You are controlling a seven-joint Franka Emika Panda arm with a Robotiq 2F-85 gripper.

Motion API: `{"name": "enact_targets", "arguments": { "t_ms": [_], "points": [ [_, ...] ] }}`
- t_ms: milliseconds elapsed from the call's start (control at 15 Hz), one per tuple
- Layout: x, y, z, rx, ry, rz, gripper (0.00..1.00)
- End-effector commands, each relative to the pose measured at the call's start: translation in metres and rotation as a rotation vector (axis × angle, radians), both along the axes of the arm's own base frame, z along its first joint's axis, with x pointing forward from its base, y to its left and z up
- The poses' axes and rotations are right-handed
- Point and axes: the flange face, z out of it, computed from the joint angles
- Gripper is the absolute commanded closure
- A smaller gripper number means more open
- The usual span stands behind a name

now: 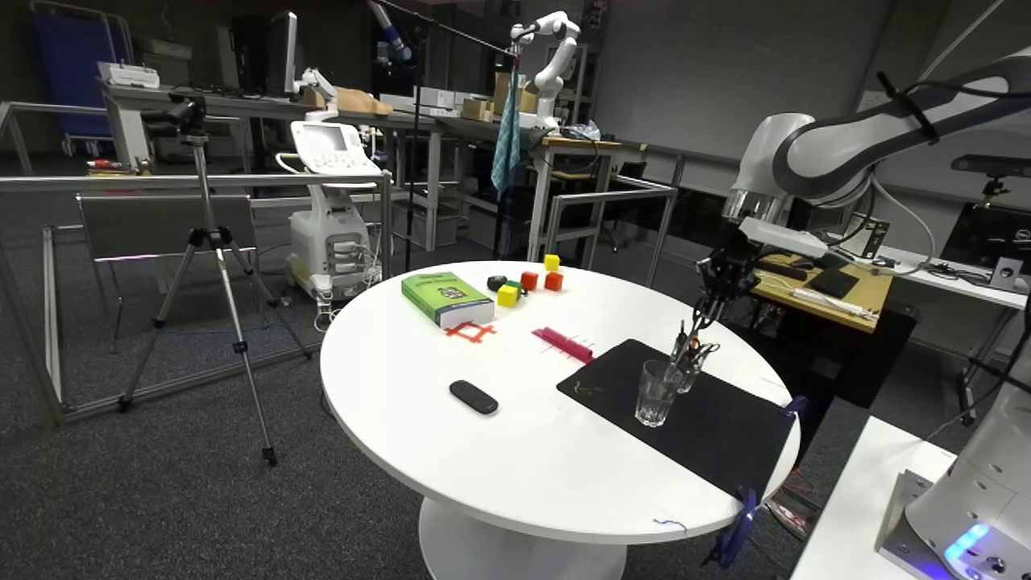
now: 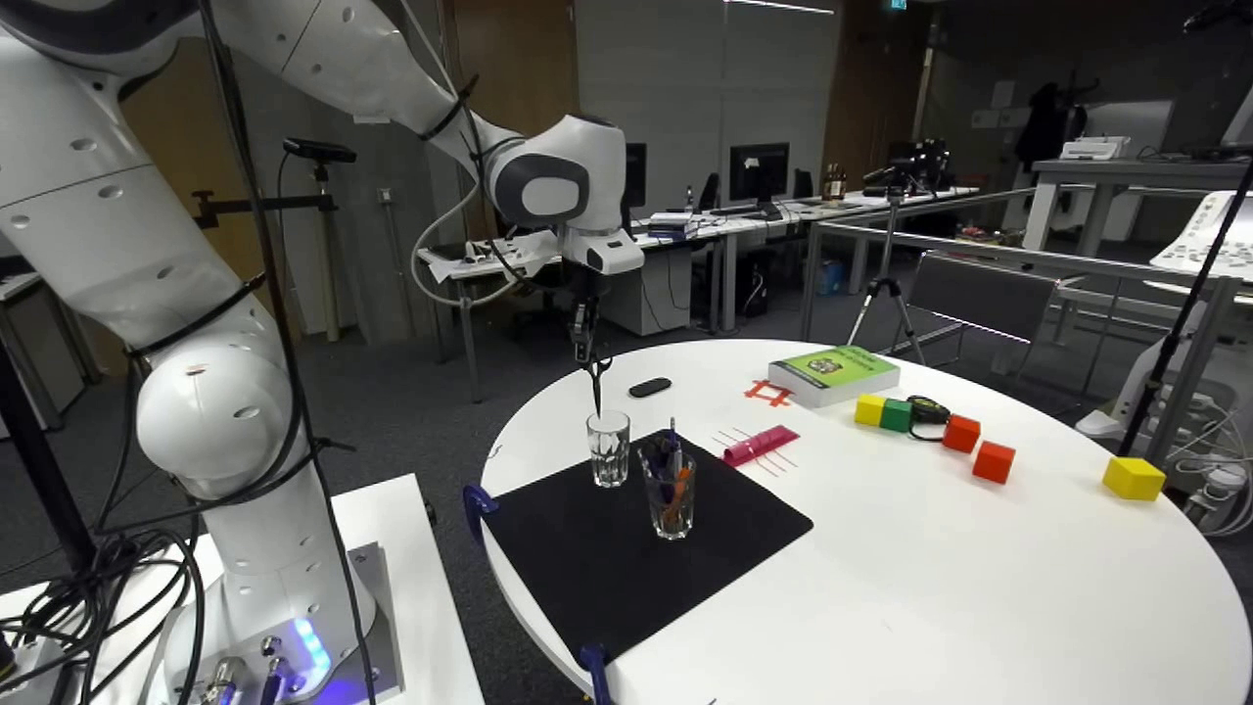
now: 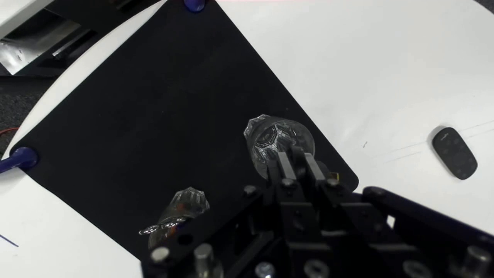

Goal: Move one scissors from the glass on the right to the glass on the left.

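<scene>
The gripper point(image 2: 584, 354) has its jaws narrowed on the scissors point(image 2: 597, 392), which point steeply down, blades lowest, at the mouth of the left glass point(image 2: 609, 454), toward the edge of the table point(image 2: 940, 587) nearest the robot's base point(image 2: 264, 558); whether the tips are inside, I cannot tell. The coming move should be downward. Print on the book point(image 1: 448, 296), near the opposite edge, is too blurred to read.

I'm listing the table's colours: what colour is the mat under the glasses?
Black; the mat shows best in the wrist view.
</scene>
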Motion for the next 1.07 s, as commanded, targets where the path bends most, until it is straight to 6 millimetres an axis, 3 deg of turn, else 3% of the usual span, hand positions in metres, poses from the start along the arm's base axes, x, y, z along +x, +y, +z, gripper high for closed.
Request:
{"name": "enact_targets", "arguments": {
  "t_ms": [0, 333, 1000],
  "points": [
    [0.008, -0.006, -0.007, -0.009, -0.035, -0.006, 0.98],
    [0.019, -0.009, -0.023, -0.007, -0.063, -0.025, 0.98],
    [0.030, 0.003, -0.061, 0.035, -0.030, -0.004, 0.98]
  ]
}}
